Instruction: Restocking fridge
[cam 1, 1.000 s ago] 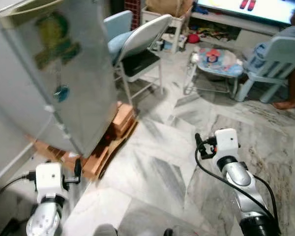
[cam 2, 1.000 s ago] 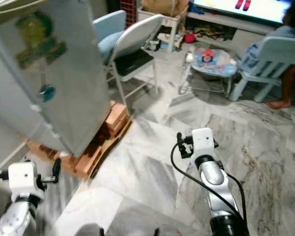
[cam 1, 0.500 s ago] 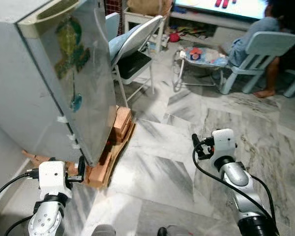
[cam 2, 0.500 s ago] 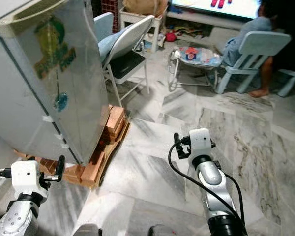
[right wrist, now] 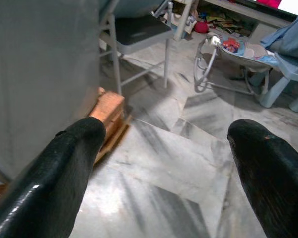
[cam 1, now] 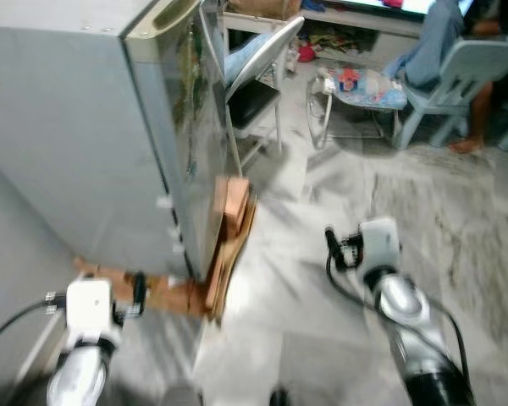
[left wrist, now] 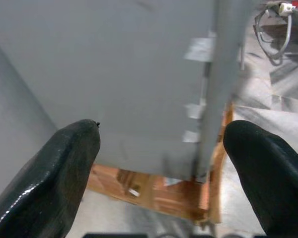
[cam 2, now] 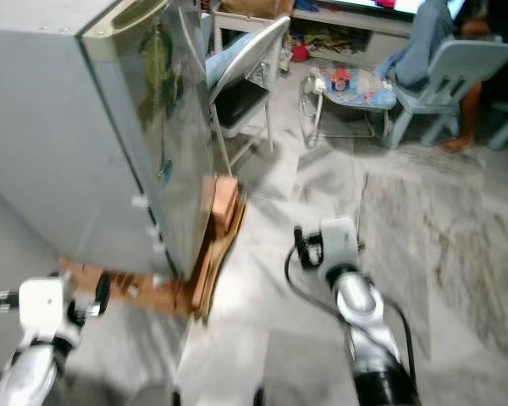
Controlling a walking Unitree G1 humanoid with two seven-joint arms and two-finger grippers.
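Camera has swung left since 0.5 s ago: fridge [cam 1: 93,127] now shows more of its grey side panel, door edge-on, standing on wooden blocks [cam 1: 224,228] at the robot's front left. Left gripper [left wrist: 161,163] fingers spread wide, holding nothing, pointed at the fridge's lower side. Right gripper [right wrist: 164,163] likewise wide open and empty, over marble floor [cam 1: 322,186]. Folding chair [cam 1: 262,68] stands beyond the fridge; frames blurred.

Silver arms, seemingly black-cabled.
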